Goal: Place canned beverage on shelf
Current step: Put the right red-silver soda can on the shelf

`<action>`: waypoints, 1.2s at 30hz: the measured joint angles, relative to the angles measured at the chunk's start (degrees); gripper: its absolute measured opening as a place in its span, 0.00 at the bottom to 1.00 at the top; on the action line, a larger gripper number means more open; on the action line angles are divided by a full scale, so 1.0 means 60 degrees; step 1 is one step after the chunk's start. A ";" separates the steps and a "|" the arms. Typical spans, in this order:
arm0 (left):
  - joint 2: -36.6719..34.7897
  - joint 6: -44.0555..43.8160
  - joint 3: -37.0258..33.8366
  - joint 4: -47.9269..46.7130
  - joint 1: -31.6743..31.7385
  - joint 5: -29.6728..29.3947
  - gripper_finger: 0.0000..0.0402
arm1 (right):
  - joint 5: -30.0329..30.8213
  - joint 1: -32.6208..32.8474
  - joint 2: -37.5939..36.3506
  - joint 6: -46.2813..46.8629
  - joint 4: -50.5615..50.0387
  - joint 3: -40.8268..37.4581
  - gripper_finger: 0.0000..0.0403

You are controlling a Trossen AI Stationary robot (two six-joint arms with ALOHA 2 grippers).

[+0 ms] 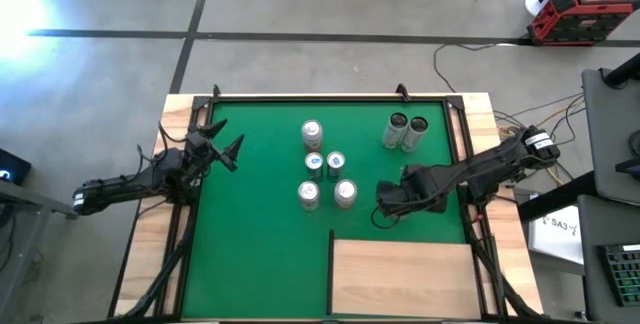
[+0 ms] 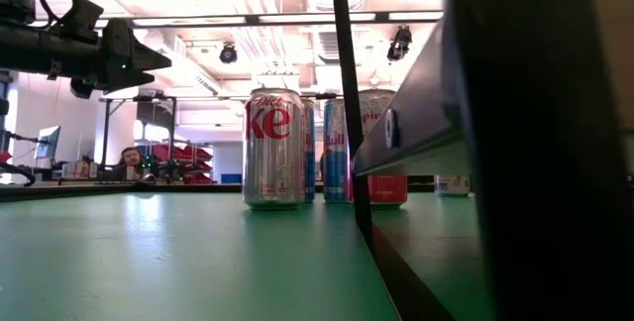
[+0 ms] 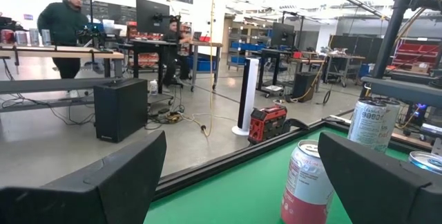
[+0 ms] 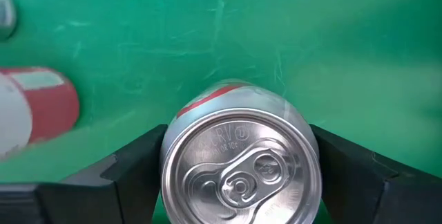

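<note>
My right gripper point(image 1: 388, 201) is on the green mat point(image 1: 260, 254), just beyond the pale wooden shelf panel point(image 1: 405, 276), and is shut on a red-striped silver can point(image 4: 242, 165), which the gripper hides in the high view. Several other cans point(image 1: 325, 164) stand upright on their bases at the mat's middle, and two more cans point(image 1: 406, 131) stand at the far right. My left gripper point(image 1: 228, 149) is open and empty above the mat's left edge; it also shows in the low view point(image 2: 149, 58). My right gripper has the can's upper side wall point(image 4: 304, 148) between its two fingers point(image 4: 135, 172), one on each side of the rim. The fingers come from above, pointing down along the can. The can is upright; its own top hides whether its base is on the mat.
A red can point(image 4: 34, 106) stands close beside my right gripper, toward the middle group. The low view shows a Diet Coke can point(image 2: 274, 148) and a blue can point(image 2: 335, 148). Black frame bars point(image 1: 330, 269) edge the shelf. People work in the room beyond point(image 3: 65, 23).
</note>
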 joint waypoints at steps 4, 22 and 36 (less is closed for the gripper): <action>-0.0001 0.0000 0.0000 0.0000 0.0003 0.0002 0.90 | 0.0085 -0.0004 0.0000 -0.0819 -0.0088 0.0274 0.73; -0.0001 -0.0003 0.0000 0.0000 0.0003 0.0001 0.90 | -0.0158 0.0716 0.0000 -0.5427 0.1307 0.0920 0.75; -0.0002 0.0000 0.0000 0.0000 -0.0001 0.0000 0.90 | -0.0161 0.1982 0.0998 -0.8628 0.0832 0.2360 0.76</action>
